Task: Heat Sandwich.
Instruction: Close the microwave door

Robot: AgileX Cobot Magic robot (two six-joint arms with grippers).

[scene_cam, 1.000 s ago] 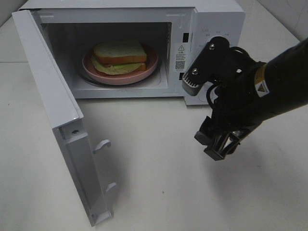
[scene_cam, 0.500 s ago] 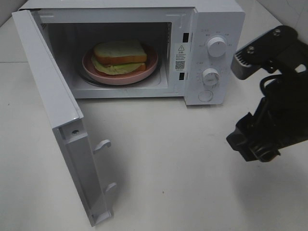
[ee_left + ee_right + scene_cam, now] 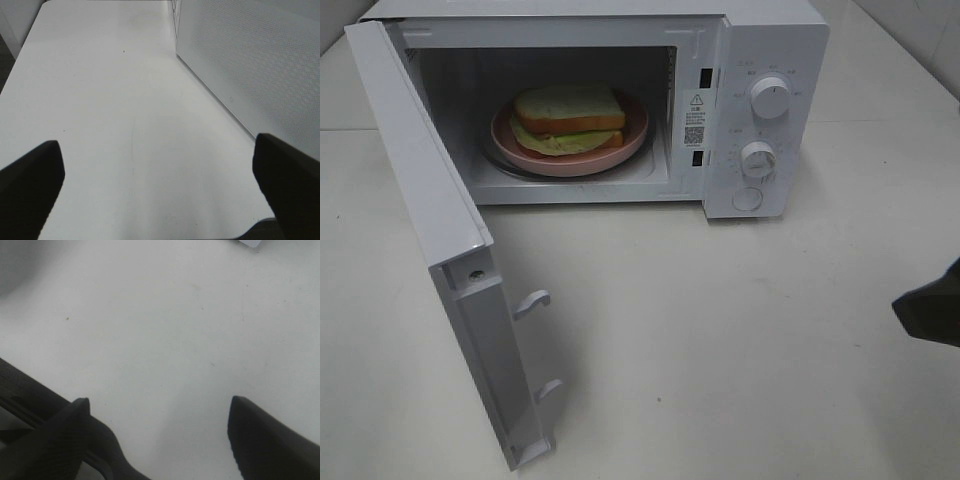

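The sandwich (image 3: pixel 568 118), two thick pale bread slices with green filling, lies on a round pink plate (image 3: pixel 630 140) inside the white microwave (image 3: pixel 775 40). The microwave door (image 3: pixel 440 230) stands swung wide open to the left. My right gripper (image 3: pixel 160 415) is open over bare white table, nothing between its fingers; in the high view only a dark bit of that arm (image 3: pixel 932 310) shows at the right edge. My left gripper (image 3: pixel 155 175) is open too, above the table beside the door's outer panel (image 3: pixel 250 60), and is out of the high view.
Two round knobs (image 3: pixel 770 97) sit on the microwave's control panel at the right. The open door juts toward the table's front left. The white table (image 3: pixel 720 350) stretches in front of the oven.
My right arm has pulled back from in front of the control panel to the right, nearly leaving the high view. The sandwich, plate and door have not moved.
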